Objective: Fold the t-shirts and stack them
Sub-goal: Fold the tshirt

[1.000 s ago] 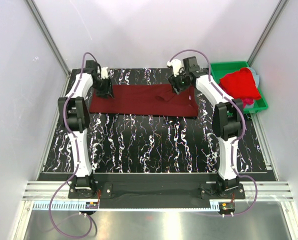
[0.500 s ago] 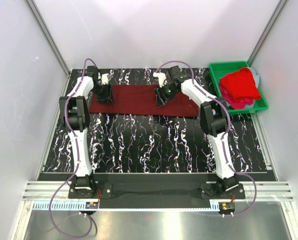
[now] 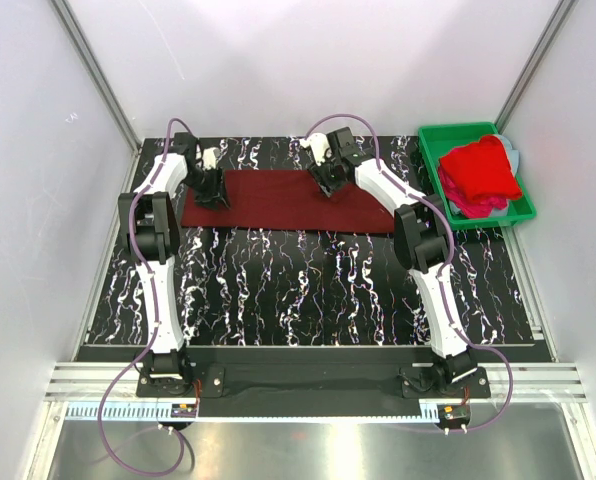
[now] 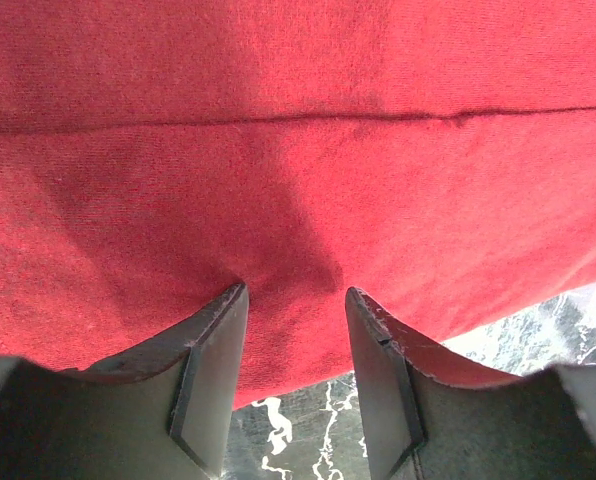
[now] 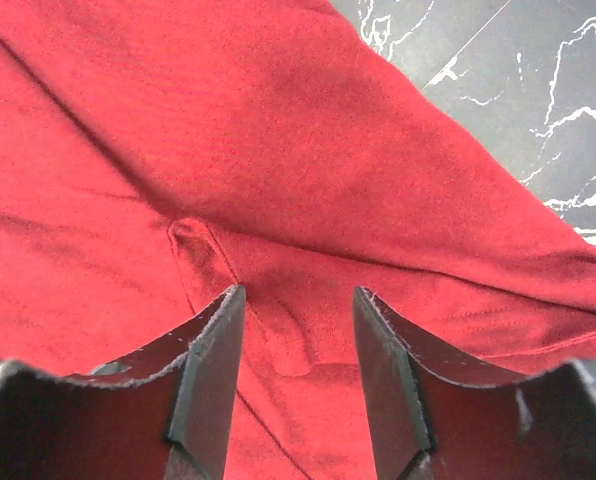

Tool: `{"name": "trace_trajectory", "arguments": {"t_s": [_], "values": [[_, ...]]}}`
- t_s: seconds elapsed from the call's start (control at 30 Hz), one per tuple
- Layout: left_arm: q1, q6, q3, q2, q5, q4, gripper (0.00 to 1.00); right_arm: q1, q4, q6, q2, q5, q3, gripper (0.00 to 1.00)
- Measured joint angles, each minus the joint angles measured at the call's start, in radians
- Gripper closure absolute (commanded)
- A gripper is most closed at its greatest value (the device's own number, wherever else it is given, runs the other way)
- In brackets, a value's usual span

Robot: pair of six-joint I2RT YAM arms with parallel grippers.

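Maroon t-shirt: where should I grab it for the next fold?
Likely the small raised fold right of its middle, pinched from above by the right gripper: the maroon t-shirt lies flat as a long strip, but that fold offers a lip.

Maroon shirt [image 3: 278,200]: soft knit cloth, matt, with a fine weave and a stitched seam.
Red shirt [image 3: 481,168]: cloth, matt.
Bin [image 3: 430,150]: green plastic, smooth, slight sheen.
Surface [image 3: 308,290]: black with white marble veining, smooth, faintly glossy.
Left pincer [image 4: 296,295]: dark grey, matt, pad edges worn rough.
Right pincer [image 5: 298,295]: dark grey, matt, frayed pad edges.
Arms [image 3: 163,290]: white and black hard shells, smooth, lightly glossy.
Rail [image 3: 318,378]: bare metal, brushed.
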Motion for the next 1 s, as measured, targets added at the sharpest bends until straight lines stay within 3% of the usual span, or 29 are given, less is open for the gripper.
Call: {"name": "trace_trajectory", "arguments": {"t_s": [0.6, 0.8, 1.0], "values": [[0.0, -0.007, -0.032, -0.016, 0.013, 0.021, 0.51, 0.0, -0.096, 0.022, 0.009, -0.205, 0.013, 0.51], [0.0, -0.007, -0.04, -0.02, 0.013, 0.026, 0.51, 0.0, -0.116, 0.022, 0.009, -0.197, -0.016, 0.48], [-0.002, -0.007, -0.057, -0.029, 0.014, 0.032, 0.51, 0.0, -0.085, 0.015, 0.011, -0.093, -0.013, 0.47]]}}
